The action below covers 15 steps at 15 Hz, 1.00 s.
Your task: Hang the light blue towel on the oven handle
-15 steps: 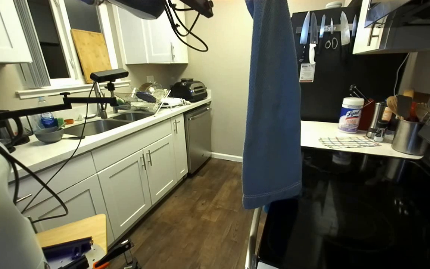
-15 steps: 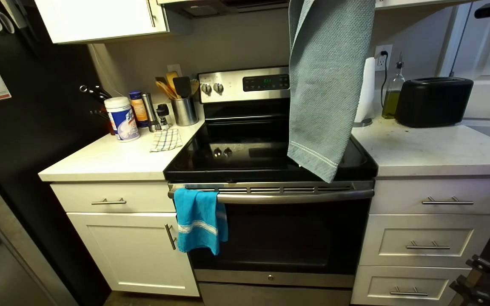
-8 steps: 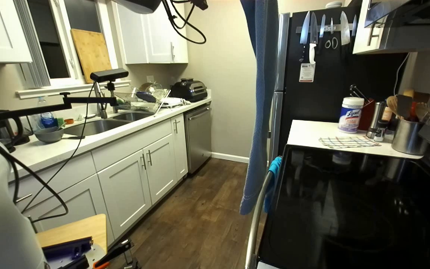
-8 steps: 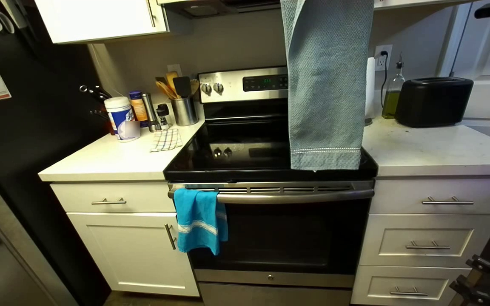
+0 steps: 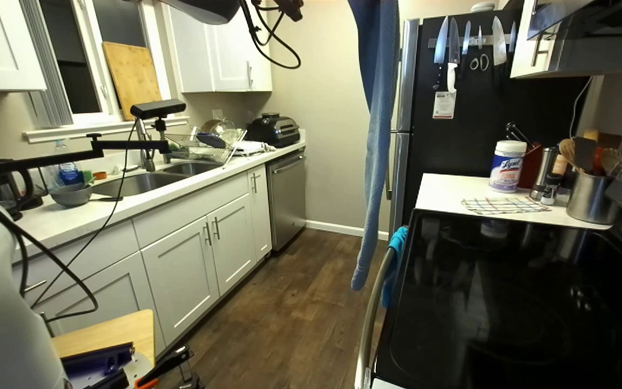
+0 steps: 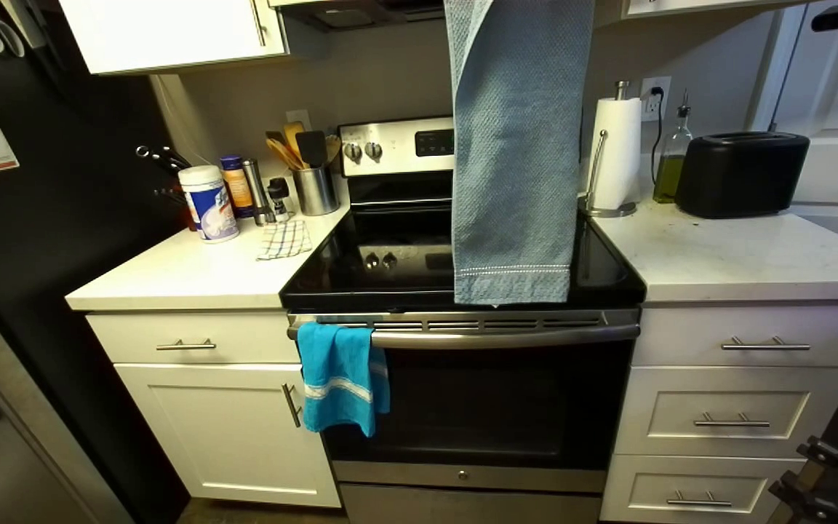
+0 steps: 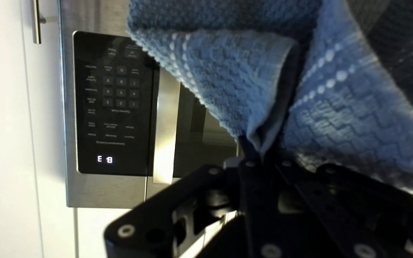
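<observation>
Since half a second ago your light blue towel (image 6: 517, 167) has shifted toward the black fridge (image 6: 62, 211), and the paper towel roll (image 6: 617, 156), mostly covered then, now shows in full. You see the towel hanging lengthwise in front of the glass cooktop (image 6: 390, 282), its weave textured, one long edge folded over, two rows of white stitching running across near the hem. In an exterior view it turns nearly edge-on to you, narrow and darker blue, hanging just beside the oven handle (image 5: 368, 324) and apart from it. Your gripper (image 7: 263, 157) has its fingers clamped on a folded corner of the towel. You can count two hanging towels, this one and a turquoise hand towel (image 6: 339, 378) draped over one end of the single oven handle; one checked cloth (image 6: 284, 240); two stove knobs (image 6: 373, 151) in sight; one microwave (image 7: 113, 98); one toaster (image 6: 745, 175); one oil bottle (image 6: 672, 171); and, on the toaster's side of the oven (image 6: 477, 407), three drawers (image 6: 728, 399), each with one pull (image 6: 764, 347)
</observation>
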Each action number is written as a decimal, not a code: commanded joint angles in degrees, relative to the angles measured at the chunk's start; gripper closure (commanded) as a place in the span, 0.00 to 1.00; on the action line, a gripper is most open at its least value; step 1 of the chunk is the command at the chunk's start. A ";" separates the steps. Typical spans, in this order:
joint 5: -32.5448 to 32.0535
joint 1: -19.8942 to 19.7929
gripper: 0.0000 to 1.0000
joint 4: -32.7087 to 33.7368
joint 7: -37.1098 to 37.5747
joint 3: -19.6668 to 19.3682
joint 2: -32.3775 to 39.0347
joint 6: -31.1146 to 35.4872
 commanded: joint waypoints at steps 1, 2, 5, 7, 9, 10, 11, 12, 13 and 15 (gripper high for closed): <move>-0.09 -1.02 0.99 -0.02 -0.59 -1.36 1.65 4.70; -0.03 -1.17 0.99 -0.15 -0.62 -1.74 2.12 5.66; 0.09 -1.65 0.99 -0.60 -0.99 -2.94 3.84 8.91; 0.20 -1.97 0.99 -1.11 -1.03 -3.60 4.65 10.99; 0.29 -2.45 0.99 -1.59 -0.83 -4.15 5.56 13.29; 0.07 -2.69 0.99 -1.87 -0.57 -4.38 6.08 14.26; 0.11 -2.94 0.99 -2.02 -0.50 -4.61 6.67 15.53; 0.15 -3.14 0.99 -2.15 -0.44 -4.83 7.24 16.72; 0.18 -3.30 0.99 -2.10 -0.44 -5.03 7.86 17.82; 0.34 -3.74 0.99 -2.00 -0.54 -5.33 9.15 20.20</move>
